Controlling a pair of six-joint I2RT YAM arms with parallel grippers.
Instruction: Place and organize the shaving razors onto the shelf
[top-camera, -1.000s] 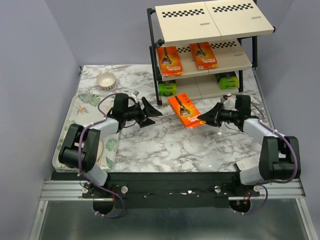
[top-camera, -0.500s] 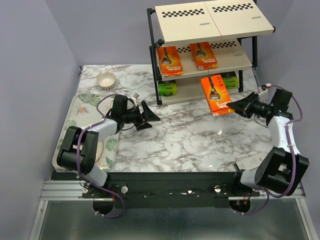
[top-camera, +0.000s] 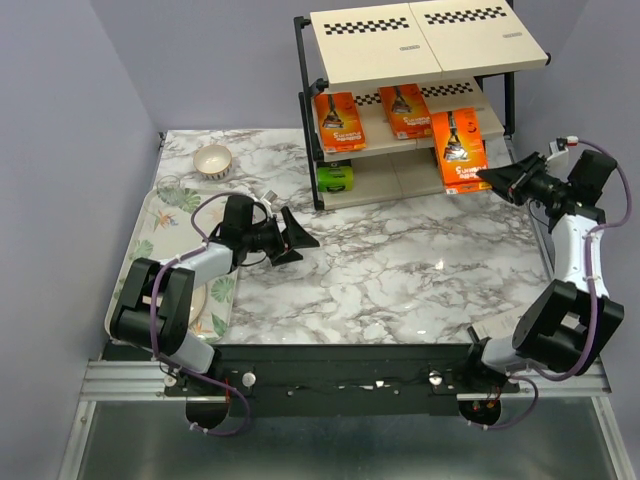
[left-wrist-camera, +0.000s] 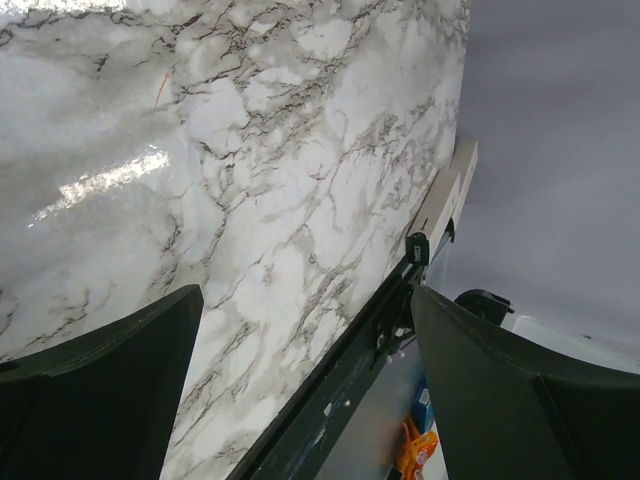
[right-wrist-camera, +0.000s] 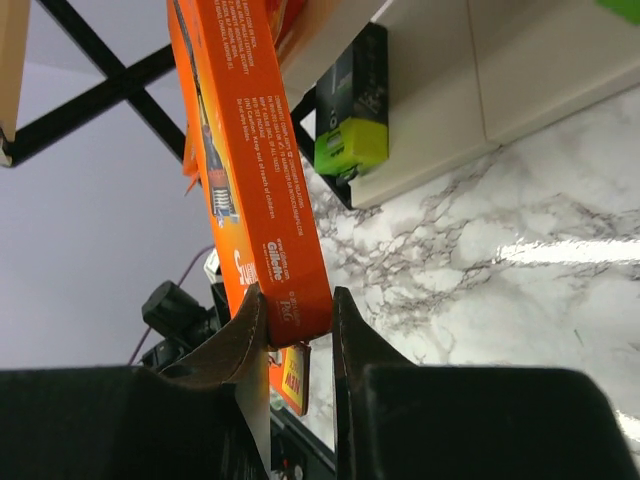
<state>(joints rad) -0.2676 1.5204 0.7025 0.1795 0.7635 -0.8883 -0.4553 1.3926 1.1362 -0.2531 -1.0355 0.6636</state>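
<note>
The held orange pack (top-camera: 458, 150) is up off the table (top-camera: 400, 270), tilted, and sits over the right end of the shelf's (top-camera: 380, 45) middle tier. The right tool (top-camera: 497, 178) has it pinched by the near short end. In the right wrist view both fingers (right-wrist-camera: 352, 350) are clamped tight on that end, with the pack standing on edge between them. I can't tell whether the far end is touching the board or just hanging above it.

What's on the shelf:
- **Middle tier:** the left orange pack (top-camera: 340, 121) and the middle orange pack (top-camera: 406, 110) both lie flat, side by side with a gap between them. The held one is just right of them.
- **Bottom tier:** a black-and-green pack (top-camera: 336, 178) lies flat at the left end, right by the front-left post.
- **Top tier:** all I can see is the checkerboard strips along the far edge.

Over on the left side of the table there's a floral tray (top-camera: 165, 215). It has a pale plate (top-camera: 203, 292) in it, mostly hidden by the left arm. A small bowl (top-camera: 213, 160) sits on the marble just past the tray's far corner.

The left tool (top-camera: 295, 230) is low over the table, just right of the tray. Its jaws are spread wide with nothing between them. The left wrist view shows only marble and the table's dark edge in the gap.
</note>
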